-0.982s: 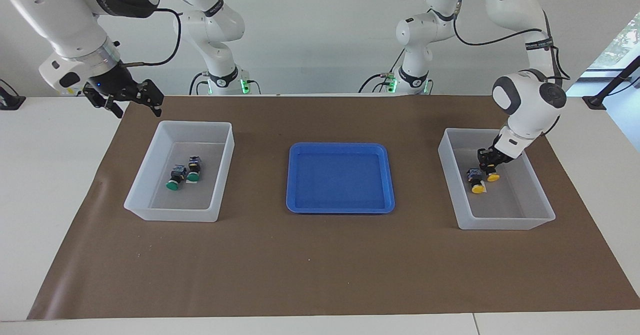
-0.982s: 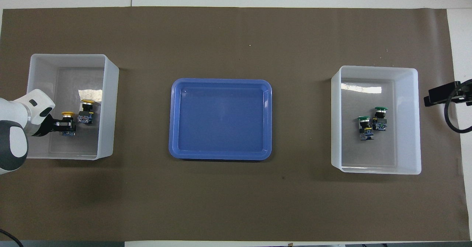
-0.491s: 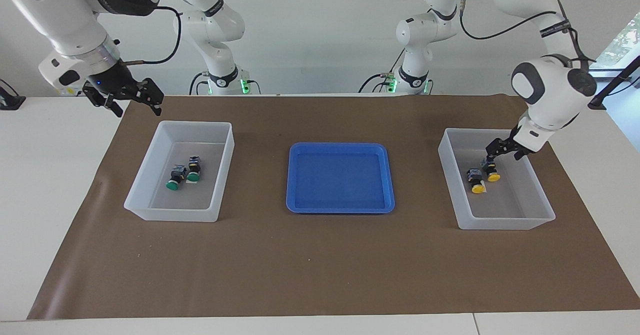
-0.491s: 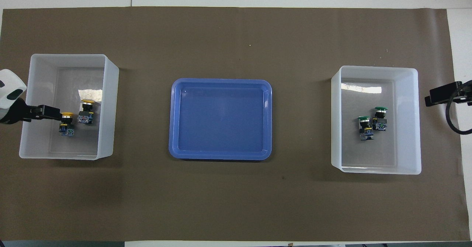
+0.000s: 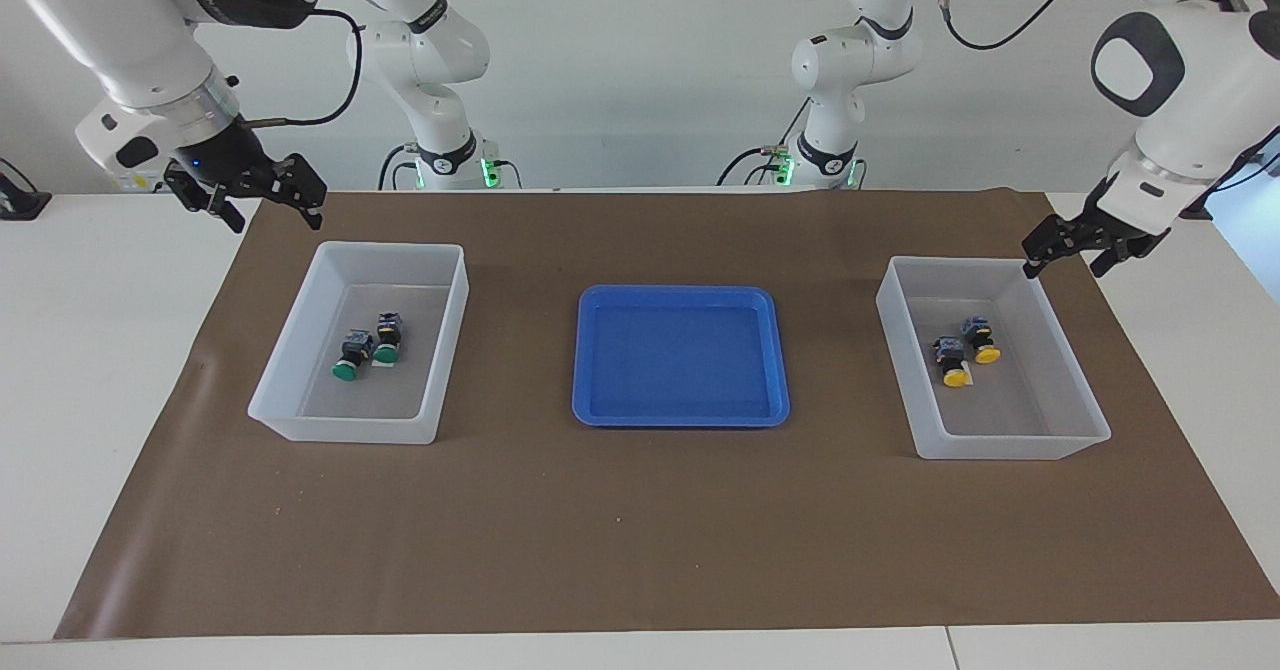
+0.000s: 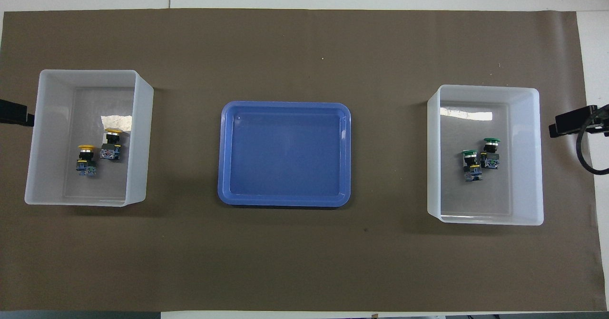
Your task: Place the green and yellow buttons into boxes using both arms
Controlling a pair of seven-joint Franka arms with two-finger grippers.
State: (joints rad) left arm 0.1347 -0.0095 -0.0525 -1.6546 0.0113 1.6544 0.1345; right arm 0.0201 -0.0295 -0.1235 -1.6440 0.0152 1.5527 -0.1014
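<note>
- Now the left gripper (image 5: 1075, 247) hangs in the air over the edge of the box (image 5: 1085, 405) at the left arm's end of the table, fingers spread wide and empty; a second ago it was down inside that box, at a yellow button.
- Released, that button lies on the box floor just beside the other one, so both yellow buttons (image 5: 965, 350) are in this box.
- At the right arm's end the second box (image 5: 285, 370) holds both green buttons (image 5: 365, 350), unmoved; the right gripper (image 5: 255, 195) waits open over the brown mat (image 5: 640, 530) by that box's corner.
- By my reading all four buttons are sorted and the task is finished; the blue tray (image 5: 683, 412) is bare.
- From across the table, both grippers' height and spread fingers are plain.
- From overhead, only a dark sliver of each gripper shows at the frame's edges, yet the yellow buttons (image 6: 97, 152) and green buttons (image 6: 480, 159) appear clearly apart from the walls, caps pointing away from the robots.
</note>
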